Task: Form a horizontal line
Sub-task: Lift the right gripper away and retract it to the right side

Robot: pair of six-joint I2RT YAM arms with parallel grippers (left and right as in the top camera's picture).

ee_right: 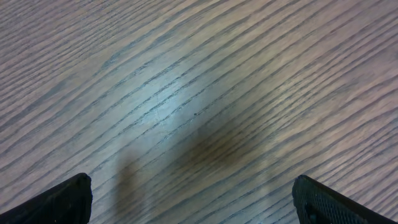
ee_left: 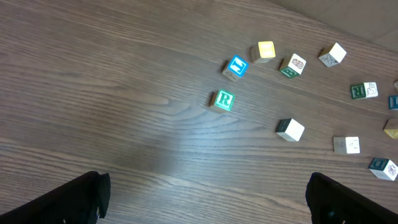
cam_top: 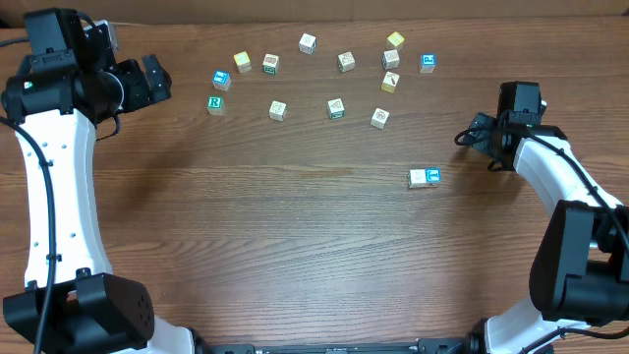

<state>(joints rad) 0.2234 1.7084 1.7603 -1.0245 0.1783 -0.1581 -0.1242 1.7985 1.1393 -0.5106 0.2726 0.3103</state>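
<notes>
so the green R cube [cam_top: 215, 103] sits just beside the wide-open left gripper [cam_top: 159, 81], well apart from the two-cube row [cam_top: 424, 178] lying side-to-side near the equally spread right gripper [cam_top: 471, 132]

cubes [cam_top: 336, 108]: you're counting fifteen in all
touching cubes [cam_top: 424, 178]: you're seeing two of those
arms [cam_top: 49, 197]: you're seeing two

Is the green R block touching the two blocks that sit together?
No, the green R block sits far away from the joined pair.
</notes>
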